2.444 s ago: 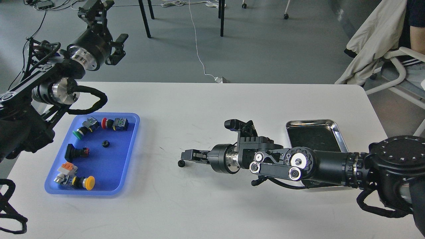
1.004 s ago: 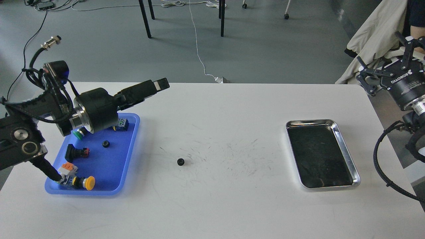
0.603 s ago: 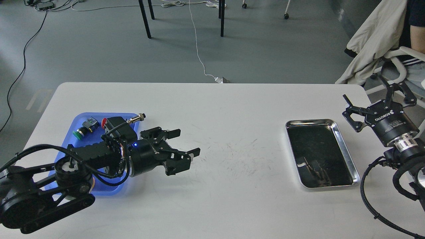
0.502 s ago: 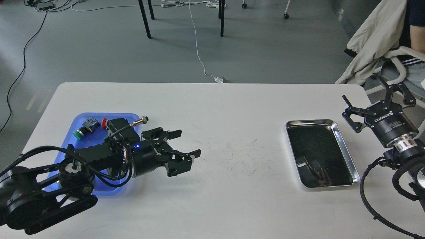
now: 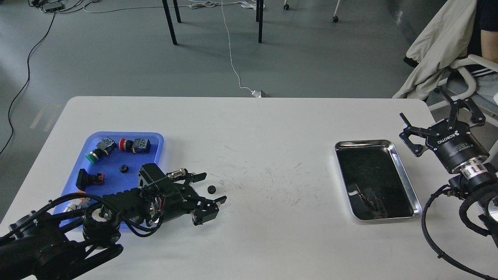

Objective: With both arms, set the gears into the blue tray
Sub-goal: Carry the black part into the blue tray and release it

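A tiny black gear (image 5: pixel 211 189) lies on the white table, right of the blue tray (image 5: pixel 155 137). My left gripper (image 5: pixel 212 188) is low over the table, open, one finger on each side of this gear without closing on it. A second black gear (image 5: pixel 123 168) rests inside the blue tray among coloured push-button switches. My right gripper (image 5: pixel 441 116) is raised at the table's far right edge, open and empty, beyond the steel tray.
A shiny steel tray with a dark bottom (image 5: pixel 404 171) lies at the right. Push-button switches (image 5: pixel 134 144) fill the blue tray's far end. A chair with a pale jacket (image 5: pixel 435 50) stands off the table's right corner.
My left gripper has dropped lower and pulled slightly back, bringing its open fingers around the loose gear, now visible again. The right arm has barely moved since half a second ago.
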{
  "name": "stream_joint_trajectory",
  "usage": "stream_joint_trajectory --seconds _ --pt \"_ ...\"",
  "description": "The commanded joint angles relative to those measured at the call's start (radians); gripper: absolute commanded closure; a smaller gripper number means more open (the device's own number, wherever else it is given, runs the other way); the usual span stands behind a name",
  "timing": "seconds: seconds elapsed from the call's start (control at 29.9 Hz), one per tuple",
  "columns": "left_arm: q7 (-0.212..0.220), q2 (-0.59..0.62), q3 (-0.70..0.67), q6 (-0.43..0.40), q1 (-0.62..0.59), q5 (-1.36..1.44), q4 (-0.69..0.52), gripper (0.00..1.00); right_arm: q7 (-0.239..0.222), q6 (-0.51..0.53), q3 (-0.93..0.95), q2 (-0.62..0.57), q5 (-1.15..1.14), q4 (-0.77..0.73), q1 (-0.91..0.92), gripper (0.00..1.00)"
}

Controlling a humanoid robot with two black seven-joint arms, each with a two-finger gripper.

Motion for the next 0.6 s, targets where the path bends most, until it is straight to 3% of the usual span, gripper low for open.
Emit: stream_joint_trajectory --seconds 0.0,0.2,0.3,0.4,0.47,0.57 --pt "-0.003 -0.018 0.000 0.003 0.002 0.000 0.032 0.18 -0.001 0.000 0.001 -0.001 0.000 0.000 0.002 0.04" --pt "-0.003 -0.037 0.000 0.003 0.003 0.000 0.059 0.26 0.001 0.000 0.003 -0.005 0.000 0.003 0.002 0.04" --pt "-0.003 -0.043 0.000 0.003 0.003 0.000 0.078 0.35 -0.001 0.000 0.004 -0.007 0.000 0.003 0.002 0.04" --pt "-0.005 -0.044 0.000 0.003 0.003 0.000 0.085 0.53 0.001 0.000 0.007 -0.008 0.000 0.003 0.002 0.04" --pt "-0.006 -0.044 0.000 0.003 0.003 0.000 0.087 0.59 0.001 0.000 0.007 -0.008 0.000 0.003 0.002 0.04" --pt "-0.009 -0.041 0.002 0.003 0.008 0.000 0.087 0.85 -0.001 0.000 0.007 -0.008 0.000 0.003 0.002 0.04"
